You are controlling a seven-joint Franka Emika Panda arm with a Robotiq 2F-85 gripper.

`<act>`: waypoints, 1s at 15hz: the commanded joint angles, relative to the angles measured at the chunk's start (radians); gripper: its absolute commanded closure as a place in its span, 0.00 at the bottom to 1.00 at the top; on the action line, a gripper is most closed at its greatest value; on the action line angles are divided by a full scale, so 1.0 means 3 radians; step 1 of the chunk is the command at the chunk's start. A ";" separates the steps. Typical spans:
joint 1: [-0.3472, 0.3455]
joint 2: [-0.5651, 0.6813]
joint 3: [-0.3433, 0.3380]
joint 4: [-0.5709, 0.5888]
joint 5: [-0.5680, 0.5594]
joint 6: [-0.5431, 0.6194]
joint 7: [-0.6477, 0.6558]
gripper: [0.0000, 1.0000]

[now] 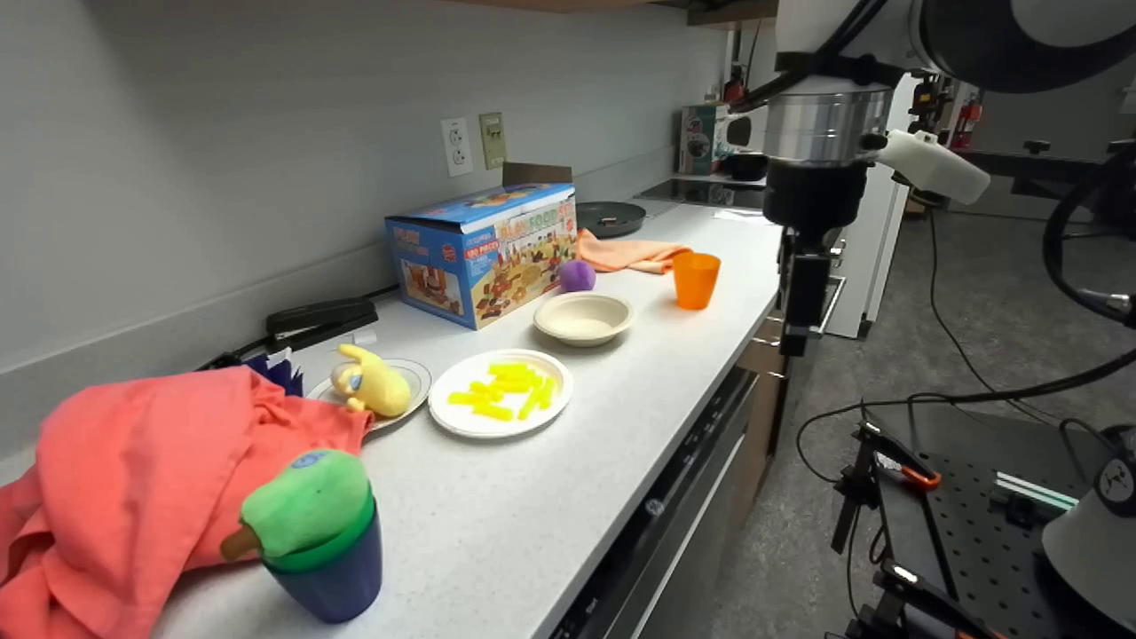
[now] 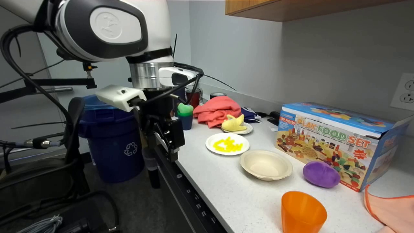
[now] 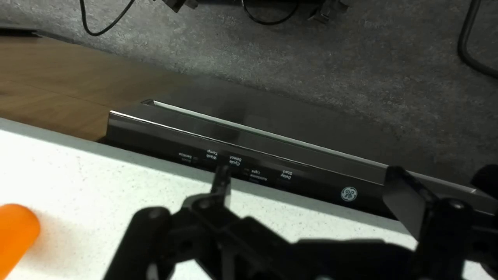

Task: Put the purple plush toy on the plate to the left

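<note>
The purple plush toy lies on the white counter, against or close to the play food box; it also shows in an exterior view. The plate is round, white and flat, with several yellow strips on it; it also shows in an exterior view. A beige bowl stands between toy and plate. My gripper hangs near the counter's front edge, apart from toy and plate. In the wrist view the gripper is open with nothing between its fingers; toy and plate are out of that view.
An orange cup stands near the toy. The play food box is at the wall. A yellow toy sits on another plate. A red cloth and a blue cup with a green toy are beyond it.
</note>
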State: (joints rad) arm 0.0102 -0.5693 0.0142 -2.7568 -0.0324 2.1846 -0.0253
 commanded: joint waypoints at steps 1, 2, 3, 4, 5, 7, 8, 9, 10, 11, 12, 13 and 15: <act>-0.0074 0.0261 0.0039 0.0156 -0.0062 0.0132 0.0182 0.00; -0.0101 0.0339 0.0050 0.0210 -0.0095 0.0174 0.0232 0.00; -0.0127 0.0427 0.0054 0.0276 -0.0125 0.0210 0.0277 0.00; -0.0162 0.0535 0.0055 0.0366 -0.0173 0.0256 0.0322 0.00; -0.0195 0.0641 0.0050 0.0454 -0.0224 0.0287 0.0371 0.00; -0.0283 0.0896 0.0029 0.0689 -0.0335 0.0317 0.0497 0.00; -0.0327 0.1017 0.0019 0.0820 -0.0381 0.0288 0.0587 0.00; -0.0377 0.1123 0.0017 0.0934 -0.0469 0.0326 0.0682 0.00; -0.0419 0.1247 -0.0002 0.1070 -0.0534 0.0356 0.0769 0.00; -0.0450 0.1355 -0.0022 0.1183 -0.0595 0.0408 0.0850 0.00; -0.0477 0.1467 -0.0057 0.1301 -0.0635 0.0511 0.0912 0.00; -0.0501 0.1571 -0.0084 0.1407 -0.0680 0.0585 0.1006 0.00; -0.0531 0.1781 -0.0152 0.1600 -0.0758 0.0814 0.1160 0.00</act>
State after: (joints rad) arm -0.1317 -0.1465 -0.0115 -2.3839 -0.2124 2.3611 0.2495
